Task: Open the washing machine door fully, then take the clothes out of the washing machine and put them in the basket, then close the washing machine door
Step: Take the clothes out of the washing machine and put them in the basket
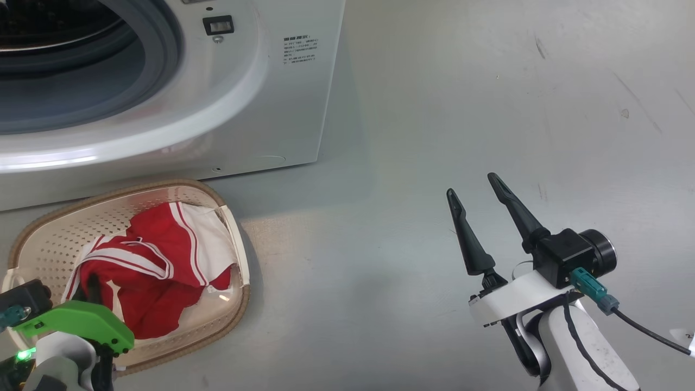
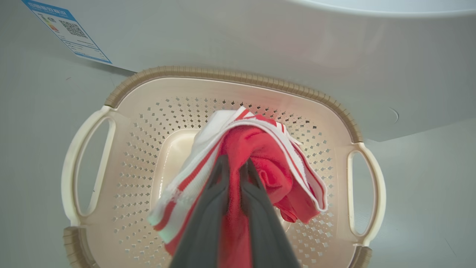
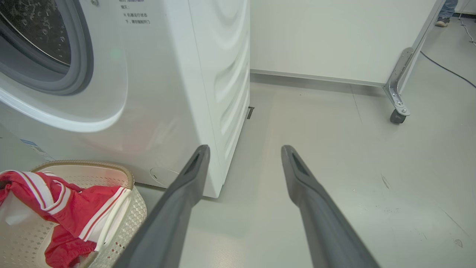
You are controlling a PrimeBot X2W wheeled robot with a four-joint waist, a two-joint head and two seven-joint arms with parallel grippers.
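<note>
**Clothes** (image 2: 260,149): red garment with white stripes, bunched round the tips of the left gripper (image 2: 235,167), whose two dark fingers are clenched on a fold of it.

**Position:** over the hollow of the basket (image 2: 230,74), inside the rim on every side. In the head view the lower folds appear to rest on the basket's bottom.

**Key relation:** the cloth lies straight ahead of the fingertips, with the basket directly beyond it. Judged: a plain release lets it settle in, with no sideways shift needed.

**Basket:** cream, perforated, with a brown rim. Its long axis runs handle to handle along the front of the washing machine (image 1: 244,81), just beside it, not far from the blue label (image 2: 67,31).

**Right gripper** (image 1: 471,185): fingers spread wide and holding nothing, well apart to the right. The left arm is the nearer by far.

**Machine:** mouth uncovered, ringed by a grey gasket (image 3: 81,67). Whether more laundry lies in the drum cannot be told. Closing the door is judged a step not yet done.

**Surface:** smooth grey floor (image 1: 434,108) with faint scuffs and little to snag cloth.

**Room:** white panel (image 3: 334,37) on a castor (image 3: 397,117), with a cable (image 3: 446,69) and a person's shoe (image 3: 442,22) in the far corner.
</note>
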